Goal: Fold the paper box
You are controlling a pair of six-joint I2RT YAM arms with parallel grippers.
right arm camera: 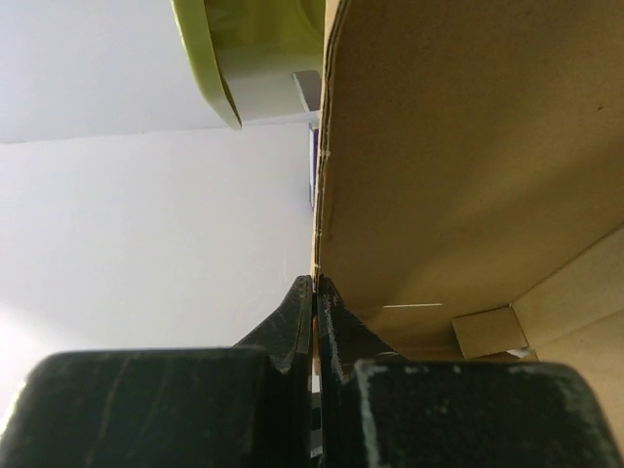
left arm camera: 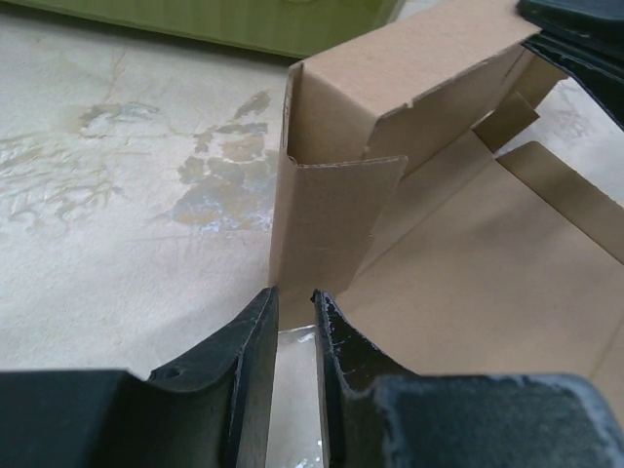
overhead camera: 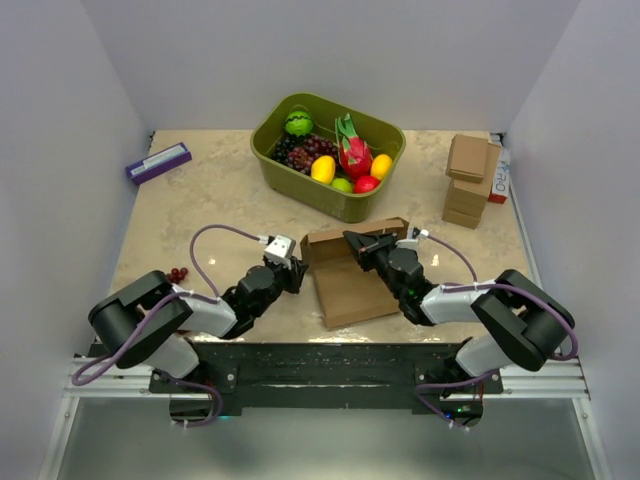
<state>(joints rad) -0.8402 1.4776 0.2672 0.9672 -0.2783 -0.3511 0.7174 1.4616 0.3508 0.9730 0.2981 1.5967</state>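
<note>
The paper box (overhead camera: 350, 290) lies at the table's middle, its base panel flat and its far wall standing up. My right gripper (overhead camera: 352, 240) is shut on the top edge of that wall; in the right wrist view the cardboard (right arm camera: 468, 146) runs down between the pinched tips of the gripper (right arm camera: 316, 280). My left gripper (overhead camera: 297, 268) is at the box's far-left corner. In the left wrist view its jaws (left arm camera: 292, 292) stand a narrow gap apart with the foot of the cardboard flap and table showing between them, their tips right at the foot of the upright corner flap (left arm camera: 331, 224).
A green bin (overhead camera: 275, 165) of toy fruit stands just behind the box and shows in both wrist views (left arm camera: 195, 24) (right arm camera: 210, 58). A stack of small cardboard boxes (overhead camera: 470, 180) is at the back right, a purple carton (overhead camera: 158, 162) at the back left, small red berries (overhead camera: 178, 273) at the left.
</note>
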